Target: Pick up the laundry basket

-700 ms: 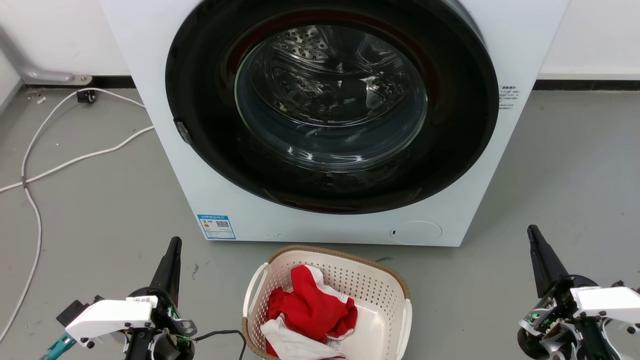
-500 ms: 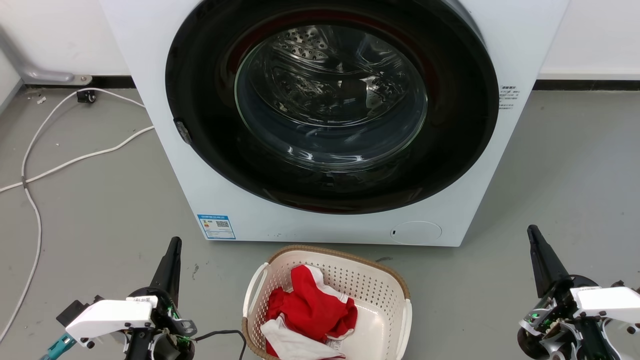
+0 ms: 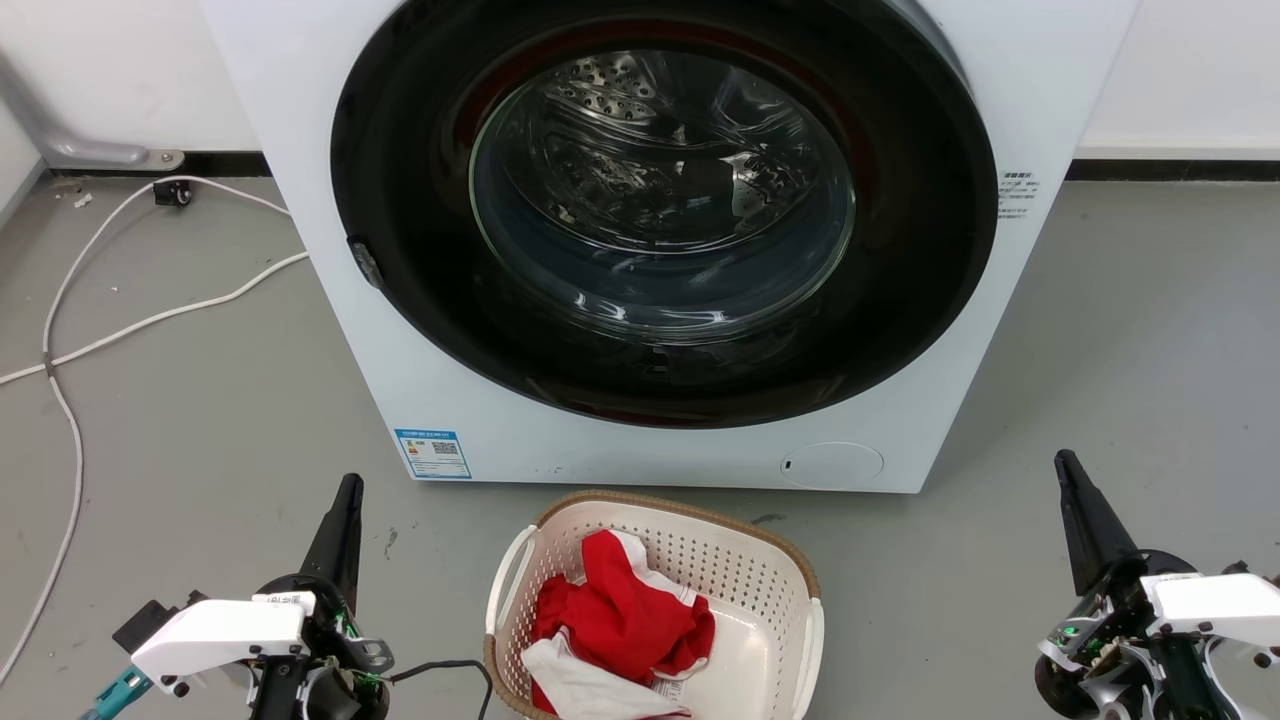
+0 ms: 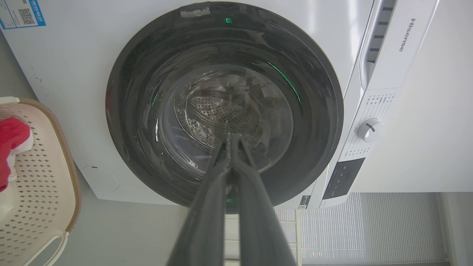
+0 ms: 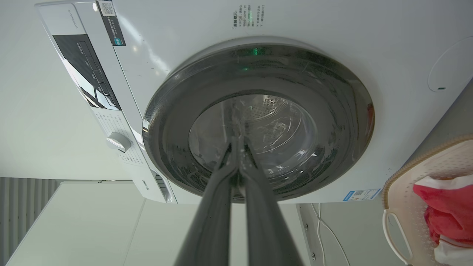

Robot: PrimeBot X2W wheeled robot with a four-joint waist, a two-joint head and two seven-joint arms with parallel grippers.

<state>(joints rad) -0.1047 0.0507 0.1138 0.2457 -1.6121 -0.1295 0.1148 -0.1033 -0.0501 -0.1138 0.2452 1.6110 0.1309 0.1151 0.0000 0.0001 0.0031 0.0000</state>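
Step in hand: approach, not yet begun in earnest. The laundry basket (image 3: 745,580) sits on the grey floor (image 3: 1100,380) at 6 o'clock in the head view, just in front of the washer (image 3: 300,250), whose round door (image 3: 660,200) is at 12 o'clock. The basket holds red and white clothes (image 3: 620,610), piled toward its 9 o'clock side. The left gripper (image 3: 349,490) is at 7 o'clock and the right gripper (image 3: 1068,470) at 4 o'clock. Each is well apart from the basket and points toward 12 o'clock at the washer, not the basket. In both wrist views the two dark fingers lie pressed together with nothing between them, so both are clenched and empty. One white loop handle (image 3: 505,575) is at the basket's 9 o'clock side and the other (image 3: 815,640) at its 3 o'clock side, both free. Judgement: the lift looks like a two-arm job. The next move calls for both grippers to part their fingers, swing inward and down to the handles, and close on them together. Risk: uneven grips would tip the basket toward the loaded side. A white cable (image 3: 150,320) lies at 9 o'clock, away from the work.
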